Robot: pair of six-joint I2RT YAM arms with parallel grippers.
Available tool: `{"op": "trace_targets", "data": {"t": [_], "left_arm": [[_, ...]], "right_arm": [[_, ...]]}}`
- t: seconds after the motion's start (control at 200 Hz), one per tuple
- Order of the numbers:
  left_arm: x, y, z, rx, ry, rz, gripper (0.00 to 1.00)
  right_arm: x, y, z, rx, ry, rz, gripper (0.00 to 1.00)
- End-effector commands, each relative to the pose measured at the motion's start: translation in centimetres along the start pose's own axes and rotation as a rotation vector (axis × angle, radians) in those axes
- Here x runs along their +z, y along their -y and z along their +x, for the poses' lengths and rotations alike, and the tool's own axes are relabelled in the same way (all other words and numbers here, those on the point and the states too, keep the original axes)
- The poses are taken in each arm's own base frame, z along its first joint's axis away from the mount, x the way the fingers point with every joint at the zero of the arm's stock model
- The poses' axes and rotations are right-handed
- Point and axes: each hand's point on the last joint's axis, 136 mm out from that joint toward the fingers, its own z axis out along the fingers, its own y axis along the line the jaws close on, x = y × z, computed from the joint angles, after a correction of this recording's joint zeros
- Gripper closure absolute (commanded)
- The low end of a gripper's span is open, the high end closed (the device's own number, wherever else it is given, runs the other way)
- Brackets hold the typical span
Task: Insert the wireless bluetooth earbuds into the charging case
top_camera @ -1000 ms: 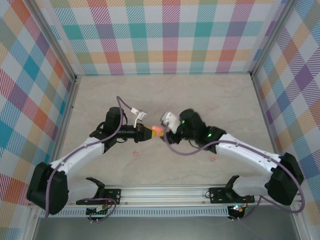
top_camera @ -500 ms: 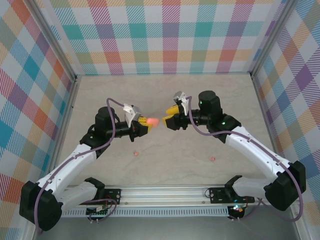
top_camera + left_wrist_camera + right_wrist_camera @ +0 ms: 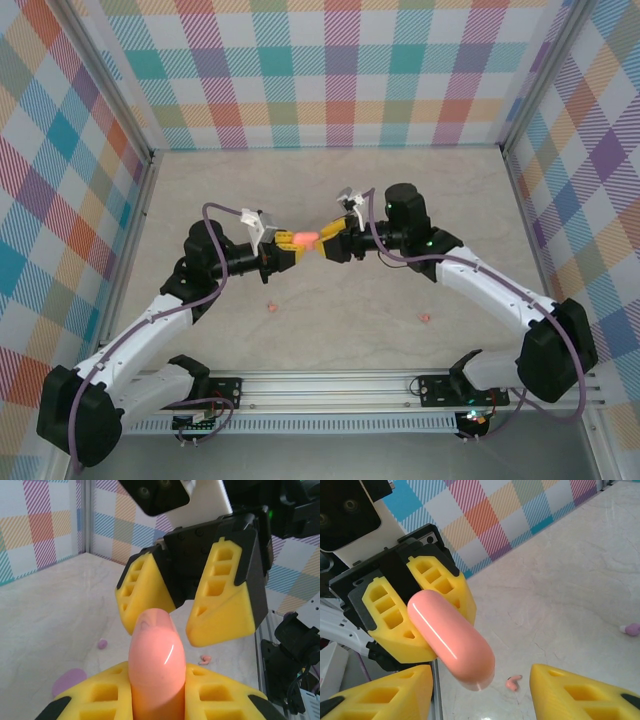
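A salmon-orange charging case (image 3: 300,238) is held in the air, with my left gripper (image 3: 283,250) shut on one end. In the left wrist view the case (image 3: 155,650) rises from between my yellow fingers (image 3: 85,700). My right gripper (image 3: 328,243) faces it, open, and the case's free end (image 3: 470,665) points into the gap between its fingers without touching them. Two orange earbuds (image 3: 270,307) (image 3: 425,318) lie on the table below. One orange earbud (image 3: 513,682) and a lilac earbud (image 3: 632,628) show in the right wrist view. A lilac earbud (image 3: 102,643) also lies on the table.
A purple case (image 3: 67,682) lies flat on the marble table (image 3: 330,190), to the left in the left wrist view. Checked walls close the table at the back and both sides. A metal rail (image 3: 330,385) runs along the near edge.
Both grippers have moved up and toward the back from where they met a second ago. Over the last half second the right gripper has drawn closer to the case's free end.
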Motion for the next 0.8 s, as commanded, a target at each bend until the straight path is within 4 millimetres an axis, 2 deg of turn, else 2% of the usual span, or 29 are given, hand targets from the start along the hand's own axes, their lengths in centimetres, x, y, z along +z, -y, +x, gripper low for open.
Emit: {"op": "trace_targets", "data": {"t": [0.0,0.2,0.415,0.54,0.795], "left_arm": [[0.1,0.8,-0.7,0.028,0.036,0.046,1.0],[0.4,1.5,-0.3,0.026,0.027,0.083,1.0],[0.5,2.0,-0.1,0.03,0.027,0.101,1.0],[0.6,2.0,0.0,0.033,0.028,0.1,1.0],[0.9,1.2,0.0,0.032,0.026,0.063,1.0]], "right_arm": [[0.1,-1.0,-1.8,-0.033,0.031,-0.051,0.46],[0.4,0.4,-2.5,-0.023,0.03,0.022,0.47],[-0.1,2.0,-3.9,0.008,0.051,0.089,0.47],[-0.3,3.1,-4.0,0.054,0.055,0.113,0.48],[-0.6,2.3,-3.7,0.203,0.062,0.078,0.47]]}}
